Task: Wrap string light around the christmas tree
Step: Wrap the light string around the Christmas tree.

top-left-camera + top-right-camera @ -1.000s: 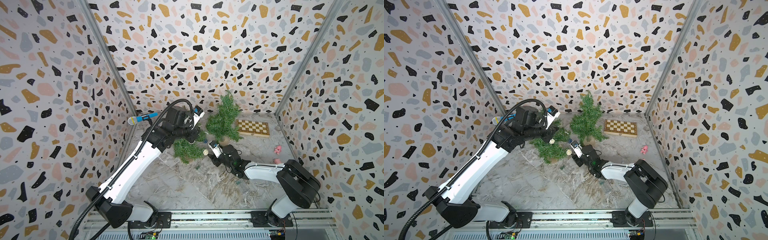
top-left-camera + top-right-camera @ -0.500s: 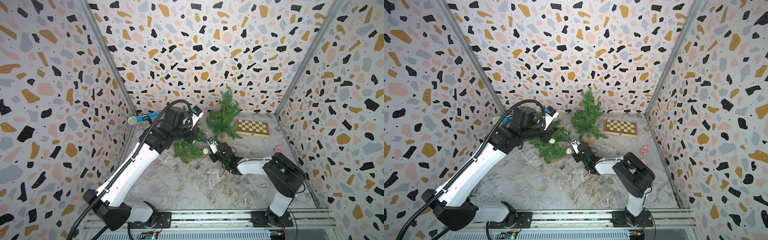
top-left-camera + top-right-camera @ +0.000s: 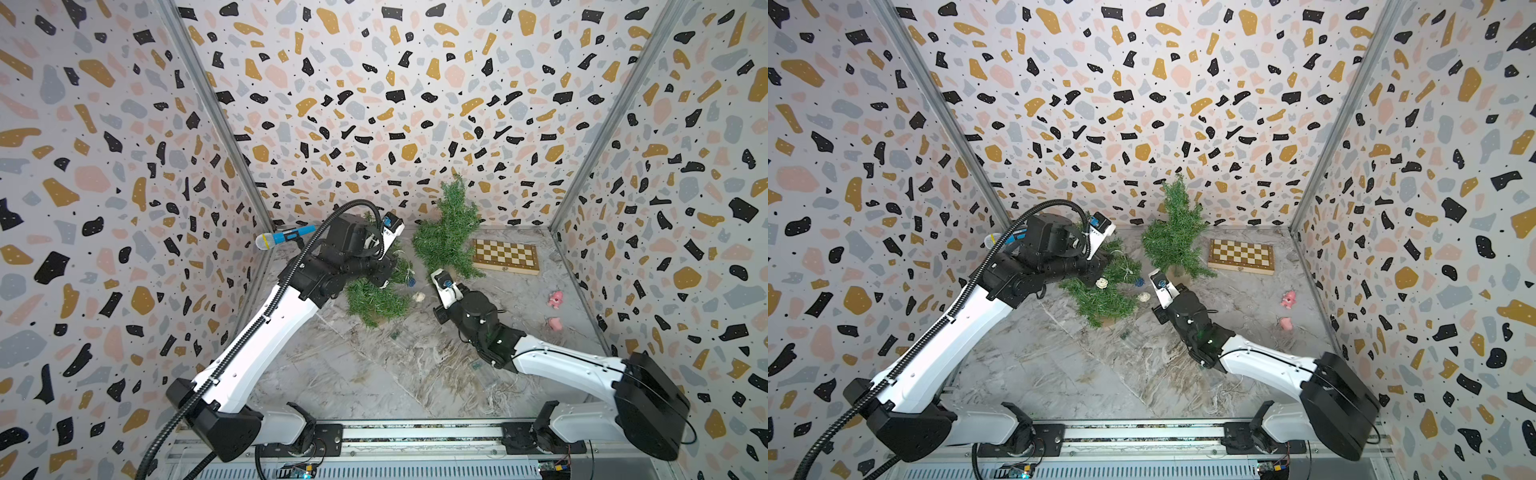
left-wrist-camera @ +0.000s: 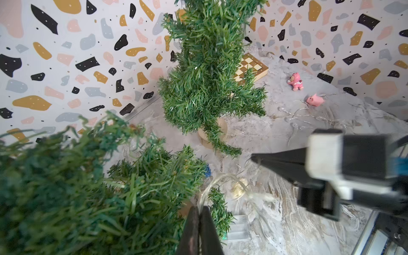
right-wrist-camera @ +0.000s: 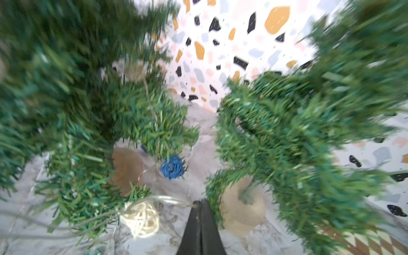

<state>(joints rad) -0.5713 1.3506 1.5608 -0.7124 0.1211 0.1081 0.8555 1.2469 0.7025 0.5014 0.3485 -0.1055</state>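
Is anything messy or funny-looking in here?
Yes. Most of the string light lies in loose tangles on the floor near the pink pig, instead of being wound around the Christmas tree. The left gripper and the right gripper are each pinched shut on a strand beside the tree.

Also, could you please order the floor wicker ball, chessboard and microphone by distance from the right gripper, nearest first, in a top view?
1. wicker ball, just left of the right gripper.
2. chessboard, by the back wall.
3. microphone, back-left corner.
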